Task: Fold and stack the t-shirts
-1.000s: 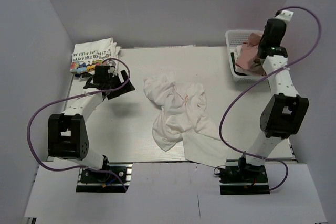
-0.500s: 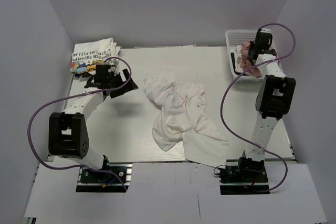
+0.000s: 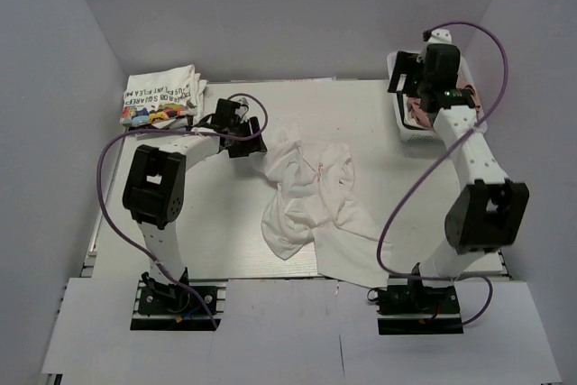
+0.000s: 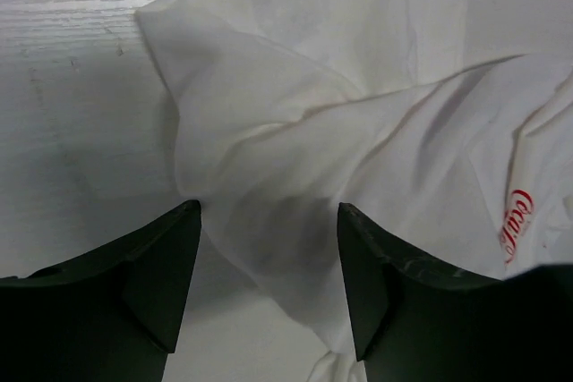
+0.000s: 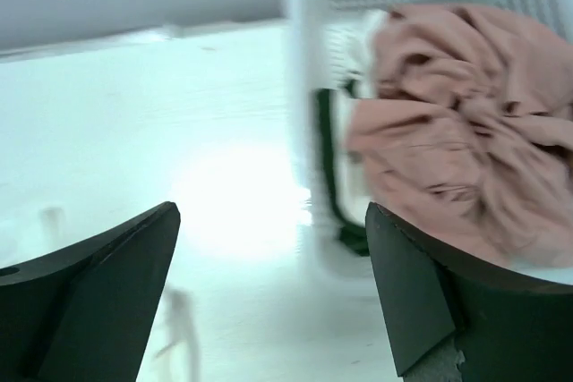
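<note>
The step in hand looks like the pick-up of the next shirt for folding. The left tool (image 4: 269,221) hovers over the far-left edge of the white t-shirt (image 3: 311,196), its jaws spread wide and holding nothing. In the left wrist view, the cloth edge lies between and just below the two fingers, not yet pinched.

The right tool (image 5: 273,221) is also released and empty. It hangs by the basket (image 5: 304,87) at the far right corner of the table (image 3: 216,223), where a pink t-shirt (image 5: 448,140) lies bunched. A dark green strip (image 5: 329,167) shows beneath the pink.

The next move, as I judge it, calls for the left tool to drop onto the hem or sleeve edge and close on a single layer. The shirt could then be drawn out flat. The right tool would need to come over to hold the other side.

The white t-shirt sits crumpled in the middle of the table, twisted into soft ridges, with a flatter part spread toward the near right. I cannot tell whether that heap is one shirt or two. It looks thin and limp, so it will likely sag and drag when lifted. A small red script (image 4: 515,221) marks the cloth.

A folded stack (image 3: 162,95) rests at the far left corner with a printed shirt on top, well apart from the heap.
</note>
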Robot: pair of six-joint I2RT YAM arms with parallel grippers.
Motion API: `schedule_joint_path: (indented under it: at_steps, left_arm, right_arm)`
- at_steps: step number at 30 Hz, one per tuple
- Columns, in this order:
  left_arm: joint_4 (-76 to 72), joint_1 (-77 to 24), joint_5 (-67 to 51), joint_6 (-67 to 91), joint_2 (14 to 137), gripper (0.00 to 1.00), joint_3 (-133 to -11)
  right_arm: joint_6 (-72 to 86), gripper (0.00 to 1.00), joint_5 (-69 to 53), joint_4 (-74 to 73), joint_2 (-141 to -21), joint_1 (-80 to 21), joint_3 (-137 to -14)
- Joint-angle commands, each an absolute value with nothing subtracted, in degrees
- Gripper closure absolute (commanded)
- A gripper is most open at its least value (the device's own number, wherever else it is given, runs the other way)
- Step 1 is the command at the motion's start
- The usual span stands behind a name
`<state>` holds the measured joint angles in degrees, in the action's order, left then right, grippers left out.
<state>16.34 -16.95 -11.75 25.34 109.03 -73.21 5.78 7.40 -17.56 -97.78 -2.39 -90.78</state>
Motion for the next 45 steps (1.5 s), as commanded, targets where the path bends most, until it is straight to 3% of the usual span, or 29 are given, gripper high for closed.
schedule_joint_path:
  at_steps: [1, 2, 6, 7, 9, 10, 20, 22, 25, 26, 27, 28, 33, 39, 45]
  left_arm:
    - [19.95, -17.67, -6.15, 25.75, 110.74, 0.29, -76.81]
    - [19.95, -18.28, -6.15, 25.75, 110.74, 0.31, -76.82]
    - [18.82, -18.81, -5.63, 26.46, 111.45, 0.57, -76.12]
    - [18.20, -18.81, -6.15, 26.46, 111.45, 0.73, -75.33]
    - [17.67, -19.34, -6.15, 26.46, 111.45, 0.94, -75.32]
    - [17.67, -19.34, -6.15, 26.46, 111.45, 1.00, -75.32]
    - [13.72, -19.34, -5.80, 25.93, 104.60, 1.00, -69.79]
    - [13.71, -19.34, -5.80, 25.93, 104.59, 1.00, -69.17]
    - [14.41, -19.34, -5.80, 25.40, 103.45, 1.00, -69.17]
    - [14.41, -19.34, -5.80, 25.40, 102.84, 1.00, -69.17]
    - [14.41, -19.34, -5.80, 24.88, 102.83, 1.00, -69.17]
    - [14.94, -19.34, -5.28, 24.87, 102.14, 1.00, -69.17]
    - [22.83, -19.34, 5.08, 24.35, 98.45, 1.00, -75.92]
    - [21.98, -19.34, 11.25, 21.63, 81.59, 1.00, -77.88]
    - [18.81, -19.34, 14.24, 18.98, 63.39, 1.00, -78.05]
  right_arm:
    - [9.84, 0.10, 5.81, -16.88, -91.77, -7.62, -83.60]
    - [10.45, 0.10, 4.15, -16.61, -91.15, -8.17, -80.97]
    - [16.16, 0.10, 6.50, -13.89, -88.51, -13.09, -73.05]
    - [16.95, 0.10, 7.03, -12.93, -88.59, -14.66, -70.51]
    - [19.24, 0.10, 4.58, -11.26, -89.47, -16.95, -69.26]
    - [19.07, 0.10, 2.66, -10.38, -89.73, -17.66, -68.30]
    - [21.88, 0.10, 5.00, -4.76, -102.38, -24.26, -67.24]
    - [22.93, 0.15, 6.58, -5.09, -106.07, -24.08, -68.90]
    - [23.12, 0.32, 8.95, -6.49, -109.77, -24.08, -71.71]
    - [22.77, 0.45, 9.05, -6.59, -110.21, -24.17, -72.07]
    - [22.15, 0.92, 9.14, -6.50, -109.95, -24.17, -72.16]
    - [22.41, 1.00, 9.84, -5.81, -108.21, -24.26, -71.55]
    - [21.01, 1.00, 16.24, -3.41, -95.73, -23.82, -68.99]
    - [14.86, 1.00, 25.12, -6.33, -75.97, -23.82, -71.72]
    - [9.24, 1.00, 22.42, -2.02, -58.28, -23.91, -73.55]
